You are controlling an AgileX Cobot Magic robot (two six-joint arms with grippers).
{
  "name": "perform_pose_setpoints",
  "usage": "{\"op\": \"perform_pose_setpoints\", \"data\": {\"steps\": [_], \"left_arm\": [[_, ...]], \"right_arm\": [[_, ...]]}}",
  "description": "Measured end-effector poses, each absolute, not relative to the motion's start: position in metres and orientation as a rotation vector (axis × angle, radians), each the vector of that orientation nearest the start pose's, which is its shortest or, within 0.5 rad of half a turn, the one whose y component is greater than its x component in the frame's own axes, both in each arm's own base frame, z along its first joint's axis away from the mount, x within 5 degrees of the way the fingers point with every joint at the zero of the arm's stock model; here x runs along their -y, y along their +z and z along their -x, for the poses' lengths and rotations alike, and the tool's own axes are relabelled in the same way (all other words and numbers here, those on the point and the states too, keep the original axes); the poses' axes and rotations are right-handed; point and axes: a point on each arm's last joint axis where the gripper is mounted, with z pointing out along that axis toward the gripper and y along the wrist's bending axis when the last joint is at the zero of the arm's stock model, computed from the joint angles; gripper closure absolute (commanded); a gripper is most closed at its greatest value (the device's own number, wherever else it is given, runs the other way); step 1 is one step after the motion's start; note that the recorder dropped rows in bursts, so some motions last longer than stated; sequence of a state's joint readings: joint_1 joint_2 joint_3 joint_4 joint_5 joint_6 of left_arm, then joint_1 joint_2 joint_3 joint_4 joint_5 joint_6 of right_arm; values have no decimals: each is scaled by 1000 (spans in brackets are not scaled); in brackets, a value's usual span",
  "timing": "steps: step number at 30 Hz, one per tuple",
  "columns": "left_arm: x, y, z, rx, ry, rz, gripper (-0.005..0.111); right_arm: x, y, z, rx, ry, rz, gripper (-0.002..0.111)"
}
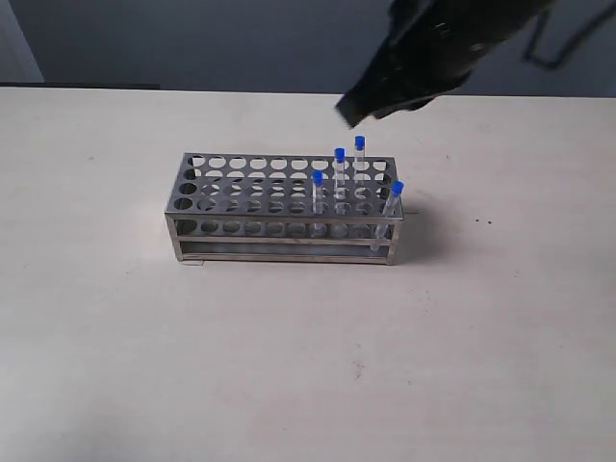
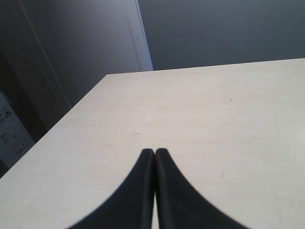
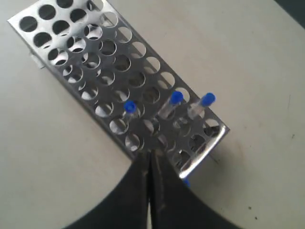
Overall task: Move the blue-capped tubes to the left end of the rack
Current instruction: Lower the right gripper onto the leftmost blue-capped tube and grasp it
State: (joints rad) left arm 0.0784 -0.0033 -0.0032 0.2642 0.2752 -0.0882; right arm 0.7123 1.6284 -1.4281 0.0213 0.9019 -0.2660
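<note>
The left gripper [image 2: 154, 153] is closed, its fingertips pressed together and empty, above the bare table [image 2: 224, 114]. The rack [image 1: 241, 195] stands mid-table. All four of the blue-capped tubes [image 1: 339, 171] stand in its right end, and the front-corner one leans. Above them the right gripper [image 3: 150, 157] hangs closed on nothing, apparently hiding most of one cap in its wrist view.

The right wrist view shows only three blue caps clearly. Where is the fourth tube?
In the exterior view the fourth tube leans at the front right corner of the rack, just right of the other three tubes.
</note>
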Motion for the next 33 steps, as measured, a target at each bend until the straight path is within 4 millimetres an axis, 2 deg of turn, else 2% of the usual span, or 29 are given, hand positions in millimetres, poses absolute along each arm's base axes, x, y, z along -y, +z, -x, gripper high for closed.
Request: {"op": "perform_pose_setpoints", "data": {"steps": [2,4,5,6,7,8,12,15,21,22,23,24,25,31,33], "left_arm": [[-11,190,-54,-1749,241,-25,106],[-11,190,-54,-1749,241,-25,106],[-11,190,-54,-1749,241,-25,106],[-11,190,-54,-1749,241,-25,106],[-11,190,-54,-1749,241,-25,106],[-11,190,-54,-1749,241,-25,106],[-11,190,-54,-1749,241,-25,106],[-11,190,-54,-1749,241,-25,106],[-11,190,-54,-1749,241,-25,106],[-11,190,-54,-1749,241,-25,106],[-11,190,-54,-1749,241,-25,106],[-11,190,-54,-1749,241,-25,106],[-11,190,-54,-1749,241,-25,106],[-11,190,-54,-1749,241,-25,106],[-11,190,-54,-1749,241,-25,106]], "right_arm": [[-260,301,-280,-2328,128,1207,109],[-285,284,-294,-2360,131,1188,99],[-291,282,-296,-2365,147,1182,88],[-300,273,-300,-2383,173,1183,82],[-303,270,-301,-2388,179,1190,71],[-306,263,-303,-2390,164,1209,69],[-309,246,-306,-2437,133,1216,69],[-309,229,-313,-2467,45,1216,69],[-311,211,-320,-2478,-7,1199,69],[-312,207,-320,-2489,-9,1195,71],[-312,205,-320,-2494,-10,1194,84],[-313,203,-321,-2499,-12,1195,102],[-313,202,-320,-2510,-9,1186,109],[-314,202,-319,-2522,11,1179,108],[-313,211,-317,-2510,25,1168,108]]}}
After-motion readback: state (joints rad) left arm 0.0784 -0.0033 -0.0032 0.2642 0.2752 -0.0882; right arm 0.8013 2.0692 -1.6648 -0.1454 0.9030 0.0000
